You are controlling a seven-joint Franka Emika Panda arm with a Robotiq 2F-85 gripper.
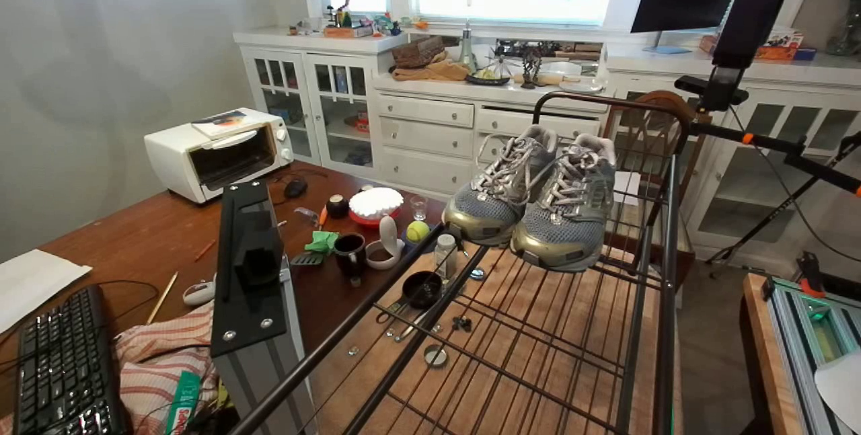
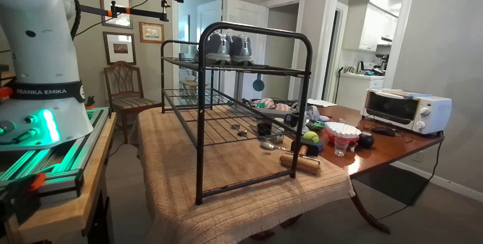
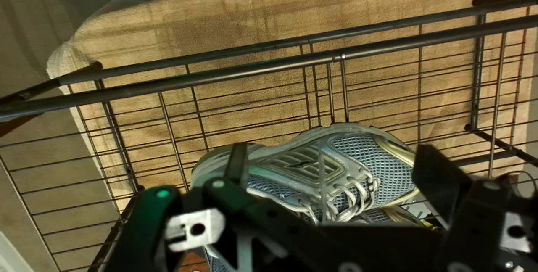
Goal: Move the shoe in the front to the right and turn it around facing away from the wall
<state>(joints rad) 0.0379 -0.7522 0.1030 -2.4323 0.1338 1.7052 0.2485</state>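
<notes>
The shoe point(image 1: 568, 213), a grey-silver mesh sneaker with pale laces, stands upright on the top shelf of a black wire rack. Its mate point(image 1: 501, 183) stands close beside it. In an exterior view, the heels of the shoe point(image 2: 219, 48) and its mate point(image 2: 240, 48) show behind the rack's end hoop. In the wrist view the shoe point(image 3: 294, 162) lies between the fingers of my open gripper point(image 3: 336, 165), heel left and toe right. Part of the mate point(image 3: 372, 215) shows below it; the gripper body hides the rest. Contact cannot be told. The gripper is not clearly visible in the exterior views.
The black rack point(image 2: 202, 123) has raised hoops at its ends and stands on a towel-covered table point(image 2: 166, 161). Jars and small items lie underneath. A toaster oven point(image 1: 222, 152) and a tall grey-black box point(image 1: 252, 267) stand alongside. A camera mount point(image 2: 143, 12) extends near the rack.
</notes>
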